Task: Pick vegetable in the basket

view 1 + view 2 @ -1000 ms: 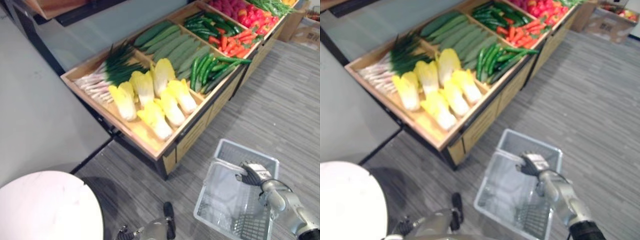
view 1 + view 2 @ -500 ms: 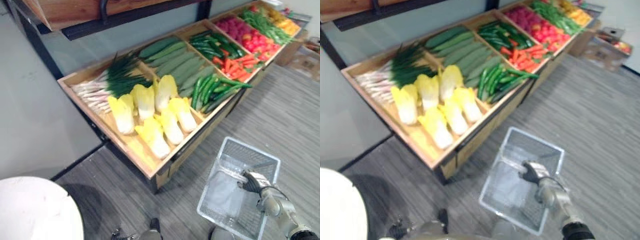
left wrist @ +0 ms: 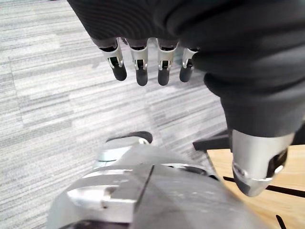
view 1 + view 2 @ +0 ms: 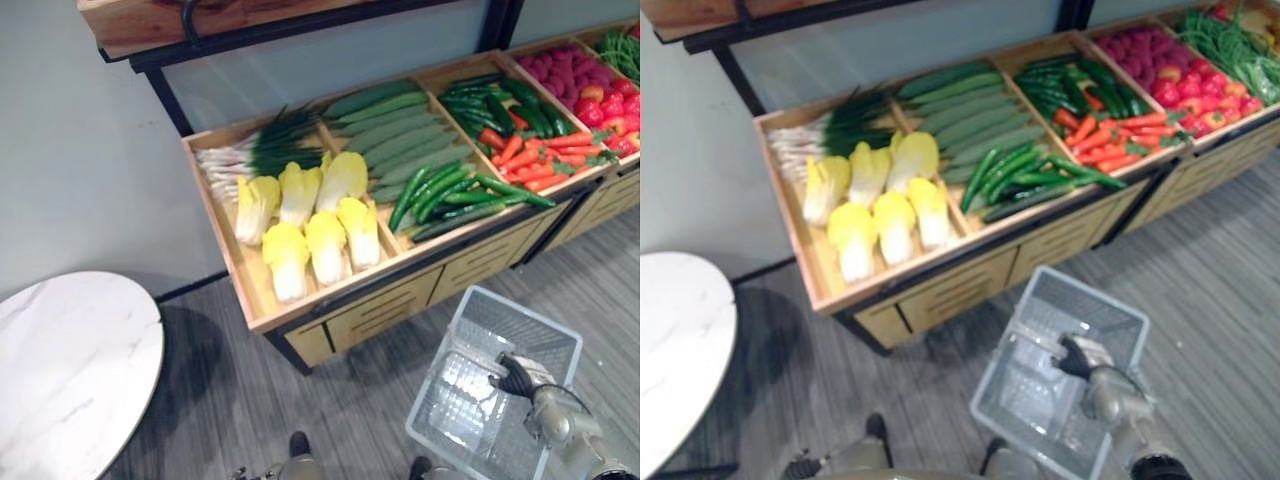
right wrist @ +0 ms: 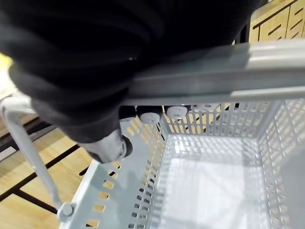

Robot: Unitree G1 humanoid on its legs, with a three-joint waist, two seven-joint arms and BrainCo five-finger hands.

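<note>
**Left eye view:** The whole picture has shifted since 1 second ago, so the head camera is judged to have moved, not the goods. The wooden stand point(image 4: 325, 296) is now seen more squarely. The cabbages point(image 4: 310, 225), cucumbers point(image 4: 400, 140) and carrots point(image 4: 527, 162) lie in their compartments as before. The grey basket point(image 4: 505, 318) is still carried over the floor just in front of the stand by the right hand point(image 4: 516, 376).

**Right eye view:** The same is shown. The right hand point(image 4: 1078, 357) is kept on the basket point(image 4: 1080, 300), in which nothing is seen.

**Left wrist view:** The left hand point(image 3: 138, 59) is held low over the carpet point(image 3: 47, 95), its fingers straight and loose, and nothing is grasped.

**Right wrist view:** The fingers point(image 5: 148, 115) of the right hand point(image 5: 71, 62) are seen curled round the basket's handle point(image 5: 214, 78). The mesh wall point(image 5: 124, 191) and the bare inside are shown past them.

No vegetable has yet been picked. The turn toward the stand is judged to be preparation for a reach with the free left hand.
</note>
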